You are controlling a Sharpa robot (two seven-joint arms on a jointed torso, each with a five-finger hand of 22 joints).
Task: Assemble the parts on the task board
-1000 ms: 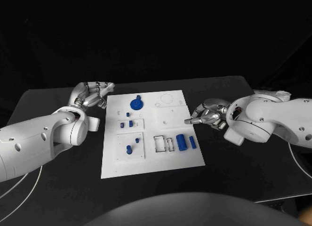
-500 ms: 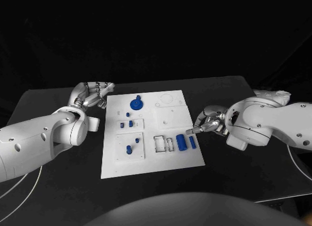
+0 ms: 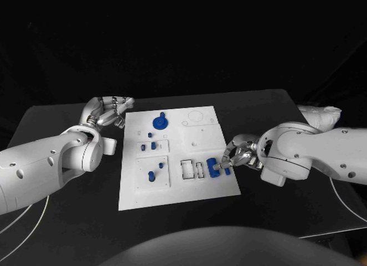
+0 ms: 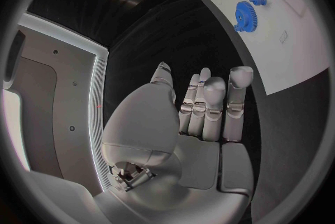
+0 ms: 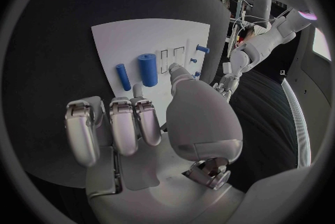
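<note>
While the task board (image 3: 179, 191) lies mid-counter (image 3: 63, 221), the right hand (image 3: 237, 154) has slid down its right edge to the blue cylinders (image 3: 213, 167), fingers loosely curled, grasping nothing, and the left hand (image 3: 109, 108) hovers released at the upper-left corner.

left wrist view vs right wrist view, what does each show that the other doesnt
Only the left wrist view: the blue gear on the task board, and the left robot hand, fingers apart, holding nothing.

Only the right wrist view: the thick blue cylinder and thin blue peg, just beyond the right robot hand.

Both: the white task board and black table.
</note>
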